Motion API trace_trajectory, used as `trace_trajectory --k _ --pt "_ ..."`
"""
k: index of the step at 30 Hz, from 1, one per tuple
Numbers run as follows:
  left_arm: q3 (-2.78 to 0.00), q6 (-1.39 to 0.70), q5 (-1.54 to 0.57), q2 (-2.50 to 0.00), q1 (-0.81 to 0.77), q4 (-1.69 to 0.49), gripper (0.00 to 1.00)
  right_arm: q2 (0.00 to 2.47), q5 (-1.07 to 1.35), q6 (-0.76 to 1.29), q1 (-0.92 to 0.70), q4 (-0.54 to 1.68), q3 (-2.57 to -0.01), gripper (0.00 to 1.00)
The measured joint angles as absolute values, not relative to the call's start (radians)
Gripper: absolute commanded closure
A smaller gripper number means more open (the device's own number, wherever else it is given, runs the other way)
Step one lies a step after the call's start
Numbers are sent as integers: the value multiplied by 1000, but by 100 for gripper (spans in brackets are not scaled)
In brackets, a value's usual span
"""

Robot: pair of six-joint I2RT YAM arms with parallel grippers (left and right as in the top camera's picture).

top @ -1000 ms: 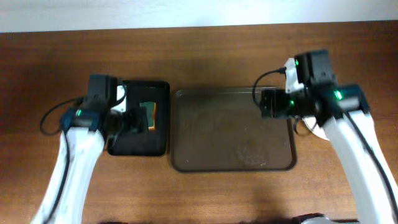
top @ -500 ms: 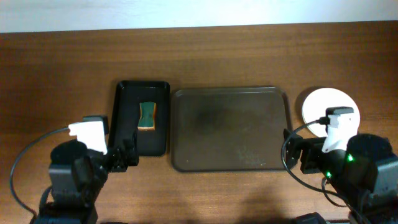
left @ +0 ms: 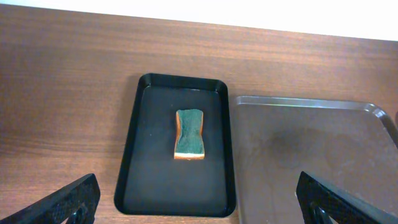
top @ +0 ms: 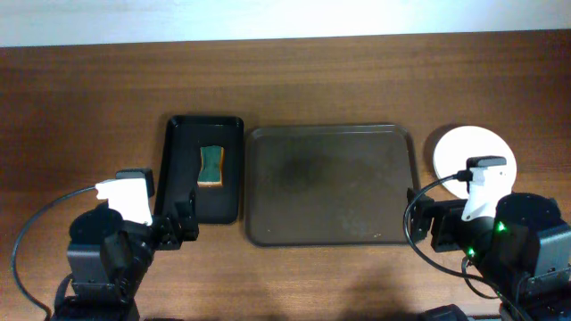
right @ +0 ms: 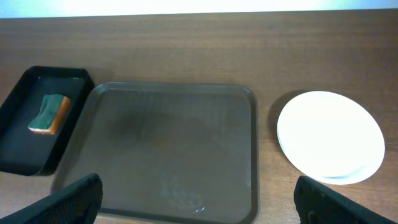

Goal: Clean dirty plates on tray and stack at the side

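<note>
A brown wooden table (top: pixel 89 107) fills the view, with a strip of pale wall along its far edge. In the middle lies the brown tray (top: pixel 330 183), and nothing stands on it; its surface shows only faint dull marks. The plates (right: pixel 329 134) sit as one white pile on the bare wood just beside the tray's right end, apart from its rim. The top one looks plain and clean, and a second edge shows along the near side of the pile, though how many lie under it cannot be counted. To the left of the brown tray, close beside it, is a narrow black tray (top: pixel 183 160) holding a green and orange sponge (top: pixel 211 166), which lies flat near its middle. Both arms sit at the near edge of the table, the left one by the black tray and the right one by the right end of the brown tray. The left gripper (left: pixel 199 205) has its jaws spread wide with nothing between them, and the right gripper (right: pixel 202 202) is the same, wide apart and empty. With the tray bare, the plates piled at the side and the sponge put down, the work looks finished or all but finished. The next move seems to call for little beyond keeping the arms clear of the pile.
</note>
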State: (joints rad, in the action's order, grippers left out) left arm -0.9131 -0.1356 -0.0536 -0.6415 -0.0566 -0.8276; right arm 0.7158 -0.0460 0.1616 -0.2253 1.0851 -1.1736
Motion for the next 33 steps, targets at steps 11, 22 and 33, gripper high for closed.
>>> trace_trajectory --k 11,22,33 --pt "-912 -136 -54 -641 -57 -829 1 419 -49 153 -147 856 -981 1" --pt "-910 -136 -54 -641 -57 -829 1 78 -44 154 -134 282 -418 1" --pt "-909 -136 -54 -641 -57 -829 1 15 -37 153 -91 -120 -107 1"
